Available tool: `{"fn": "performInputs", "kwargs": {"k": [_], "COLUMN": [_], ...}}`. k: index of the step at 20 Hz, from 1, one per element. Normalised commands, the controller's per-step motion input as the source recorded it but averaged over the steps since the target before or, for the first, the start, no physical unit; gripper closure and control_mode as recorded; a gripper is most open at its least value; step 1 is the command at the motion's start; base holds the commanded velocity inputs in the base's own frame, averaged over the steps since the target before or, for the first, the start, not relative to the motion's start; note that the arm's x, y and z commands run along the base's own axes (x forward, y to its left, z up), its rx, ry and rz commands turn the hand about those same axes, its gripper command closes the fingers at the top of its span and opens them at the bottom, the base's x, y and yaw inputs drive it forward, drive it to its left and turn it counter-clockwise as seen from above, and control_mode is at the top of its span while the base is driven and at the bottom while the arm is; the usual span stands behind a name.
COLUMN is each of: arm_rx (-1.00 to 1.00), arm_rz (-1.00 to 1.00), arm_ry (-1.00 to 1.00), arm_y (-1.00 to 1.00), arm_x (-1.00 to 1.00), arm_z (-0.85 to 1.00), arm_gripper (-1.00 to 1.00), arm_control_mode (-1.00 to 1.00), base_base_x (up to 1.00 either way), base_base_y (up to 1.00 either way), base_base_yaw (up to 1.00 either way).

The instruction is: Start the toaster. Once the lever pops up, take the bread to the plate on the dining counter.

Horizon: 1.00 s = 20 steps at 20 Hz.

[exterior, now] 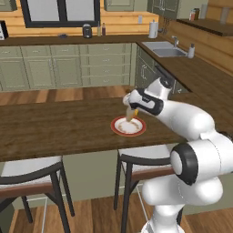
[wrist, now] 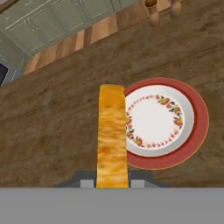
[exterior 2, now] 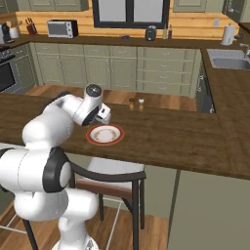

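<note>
Right now the hand [exterior: 131,112] is clenched on the bread [wrist: 112,136], which it holds edge-on and upright between its fingers, hanging over the dark-brown wooden bench [exterior: 54,129]. In the hand view the slice shows as a narrow tan-yellow strip with browner mottling, and it overlaps the left rim of the plate [wrist: 199,127], covering part of the red-orange border and the ring of small painted fruit. From the left base view the bread's lower end hangs just above the plate's far edge; whether it touches the plate cannot be told. The plate lies flat on the bench, its white centre bare. Two small wooden shakers [exterior 2: 136,103] stand side by side farther along the bench, near its far edge and apart from the plate. Two stools [exterior: 136,164] with pale seats and dark frames sit tucked under the bench on the robot's side. Across the wooden floor, on the far worktop with sage-green cabinet fronts, the toaster [exterior 2: 151,33] stands beneath the window, with two condiment bottles [exterior: 101,29] just beside it and a sink [exterior: 164,48] set into the side run.
</note>
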Motion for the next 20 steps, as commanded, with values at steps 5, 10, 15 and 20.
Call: {"fn": "performInputs", "kwargs": {"k": [5, 10, 15, 20], "arm_rx": [0.04, -0.02, 0.00, 0.00], "arm_rz": [0.00, 0.00, 0.00, 0.00], "arm_ry": [0.00, -0.04, 0.00, 0.06], "arm_y": [0.02, 0.08, 0.01, -0.04], "arm_x": [0.03, 0.23, 0.17, 0.18], "arm_z": [-0.46, -0.32, -0.05, 0.00], "arm_gripper": [1.00, 1.00, 1.00, 1.00], "arm_control_mode": [-1.00, -1.00, -1.00, -1.00], "base_base_x": [0.00, 0.00, 0.00, 0.00], "base_base_y": [0.00, 0.00, 0.00, 0.00], "base_base_yaw": [0.00, 0.00, 0.00, 0.00]}}
